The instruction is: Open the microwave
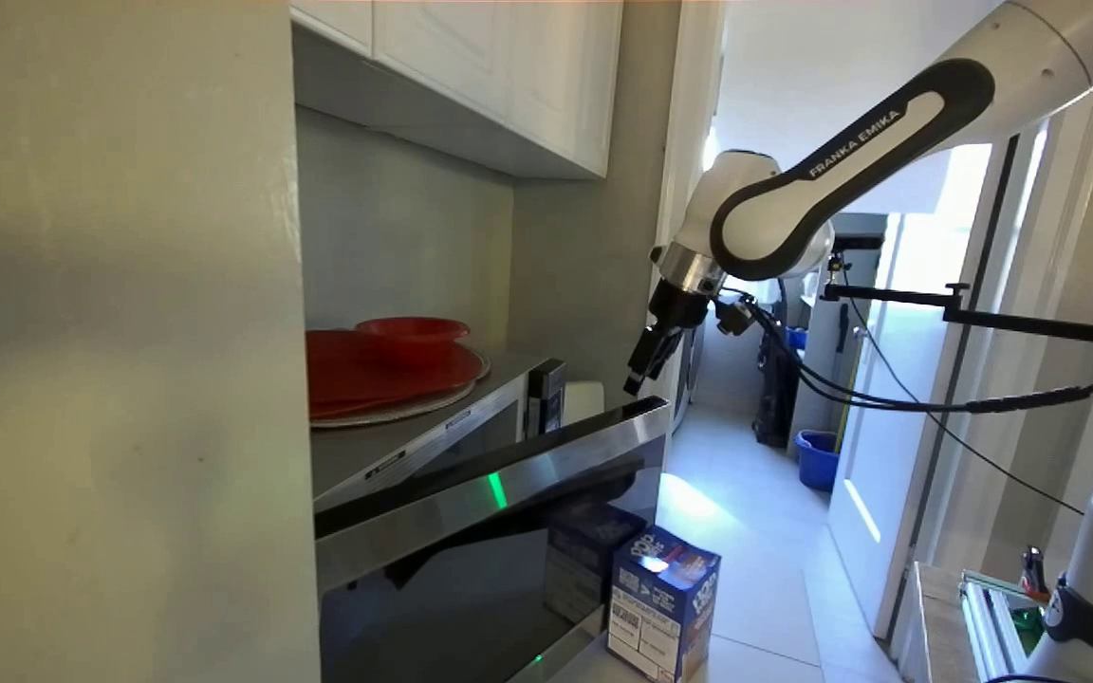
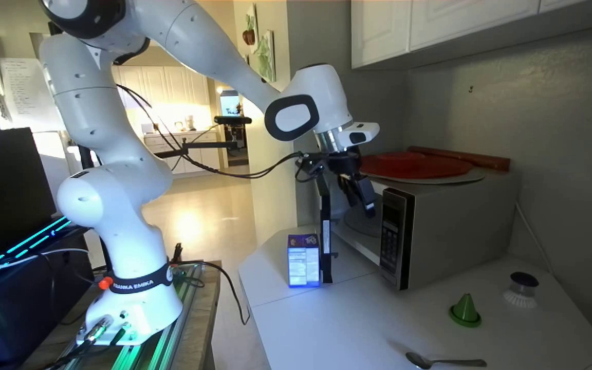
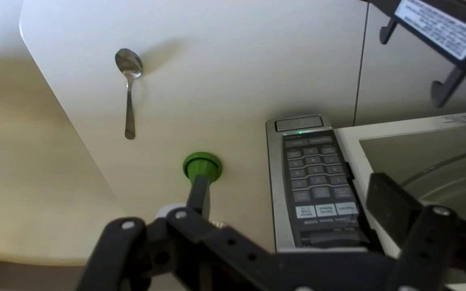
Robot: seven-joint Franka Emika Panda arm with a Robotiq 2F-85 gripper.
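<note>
Closest up, the gripper (image 3: 291, 186) gapes empty by the microwave (image 2: 463, 231), whose door (image 1: 471, 588) stands open (job seemingly done); best lift clear without nudging it.

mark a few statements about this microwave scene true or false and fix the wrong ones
The door of the microwave stands open. True.
The hand is gripping the spoon. False: the hand is open and the spoon lies on the counter.
A red bowl is stacked on top of the microwave. True.
The blue-and-white box is inside the microwave. False: it stands outside, on the counter.
A green cone-shaped object stands on the counter. True.
</note>
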